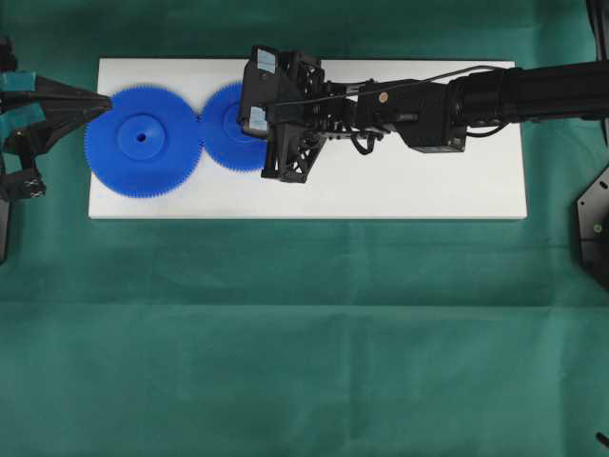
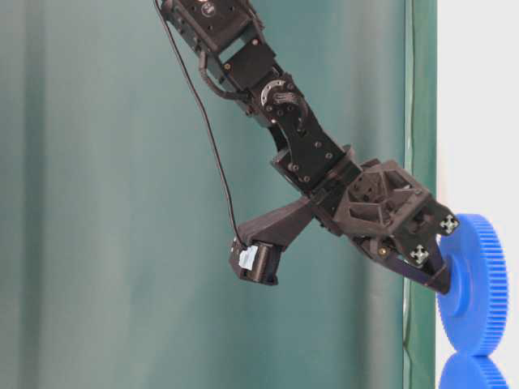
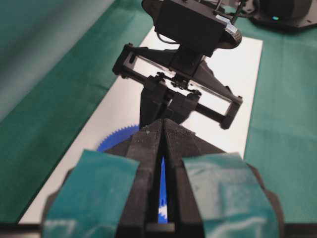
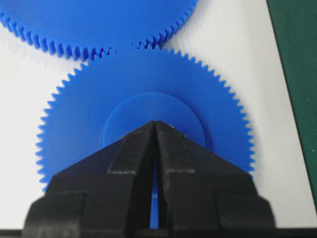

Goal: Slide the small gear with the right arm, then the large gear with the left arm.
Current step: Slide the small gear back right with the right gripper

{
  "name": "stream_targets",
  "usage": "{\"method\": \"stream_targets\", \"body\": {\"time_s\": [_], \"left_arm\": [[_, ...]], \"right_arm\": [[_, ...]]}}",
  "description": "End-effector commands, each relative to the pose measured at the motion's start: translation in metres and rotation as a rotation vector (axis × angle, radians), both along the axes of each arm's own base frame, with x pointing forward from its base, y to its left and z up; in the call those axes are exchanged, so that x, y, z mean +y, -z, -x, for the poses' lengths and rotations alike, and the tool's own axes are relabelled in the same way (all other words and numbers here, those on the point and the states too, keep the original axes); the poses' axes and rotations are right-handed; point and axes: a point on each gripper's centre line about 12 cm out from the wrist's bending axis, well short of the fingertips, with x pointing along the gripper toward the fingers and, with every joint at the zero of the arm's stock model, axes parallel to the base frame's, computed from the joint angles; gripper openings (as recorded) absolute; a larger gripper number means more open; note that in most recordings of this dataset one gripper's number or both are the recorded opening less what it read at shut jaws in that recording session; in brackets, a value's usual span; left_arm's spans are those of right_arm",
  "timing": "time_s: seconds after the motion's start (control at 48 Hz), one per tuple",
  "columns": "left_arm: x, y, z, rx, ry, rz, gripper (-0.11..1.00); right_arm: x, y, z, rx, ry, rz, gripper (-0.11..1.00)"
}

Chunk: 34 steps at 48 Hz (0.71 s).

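Meshing teeth-to-teeth, small gear is lying at three o'clock of large gear; both clenched grippers are touching them, white board open rightward.

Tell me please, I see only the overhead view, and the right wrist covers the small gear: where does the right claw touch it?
Observer: In the right wrist view, the right claw is shut, with its tip against the raised hub of the small gear.
Operator: Thank you. Is the left claw open or shut? From above I cannot judge.
Observer: Shut. The left wrist view shows the left claw with its fingers together, and only a thin slit between them.
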Motion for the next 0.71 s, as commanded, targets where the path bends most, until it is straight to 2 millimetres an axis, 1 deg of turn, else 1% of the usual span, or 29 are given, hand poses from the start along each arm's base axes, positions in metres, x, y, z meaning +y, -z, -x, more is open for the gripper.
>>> {"method": "stream_targets", "body": {"time_s": [0.0,0.167,0.25,0.333,0.437,0.521,0.604,0.625,0.687], "left_arm": [[0.001,-0.004,-0.002,-0.012,-0.002,-0.004,-0.01],[0.001,-0.004,-0.002,-0.012,-0.002,-0.002,-0.01],[0.001,-0.004,-0.002,-0.012,-0.002,-0.002,-0.01],[0.001,-0.004,-0.002,-0.012,-0.002,-0.002,-0.01],[0.001,-0.004,-0.001,-0.015,-0.003,0.003,-0.01],[0.001,-0.004,-0.001,-0.018,-0.004,0.01,-0.01],[0.0,-0.004,0.0,-0.022,-0.004,0.009,-0.01],[0.0,-0.005,0.0,-0.024,-0.004,0.009,-0.01],[0.0,-0.005,0.001,-0.025,-0.004,0.01,-0.01]], "right_arm": [[0.009,0.001,0.002,0.03,-0.014,-0.003,0.5],[0.007,-0.002,0.01,0.062,0.003,-0.01,0.5],[0.003,-0.003,0.019,0.078,0.033,-0.028,0.5],[-0.004,-0.002,0.033,0.089,0.078,-0.053,0.5],[-0.013,0.0,0.061,0.108,0.153,-0.093,0.5],[-0.017,0.003,0.086,0.127,0.204,-0.121,0.5],[-0.019,0.006,0.115,0.146,0.257,-0.149,0.5],[-0.019,0.007,0.127,0.154,0.278,-0.159,0.5],[-0.02,0.009,0.151,0.165,0.32,-0.179,0.5]]}}
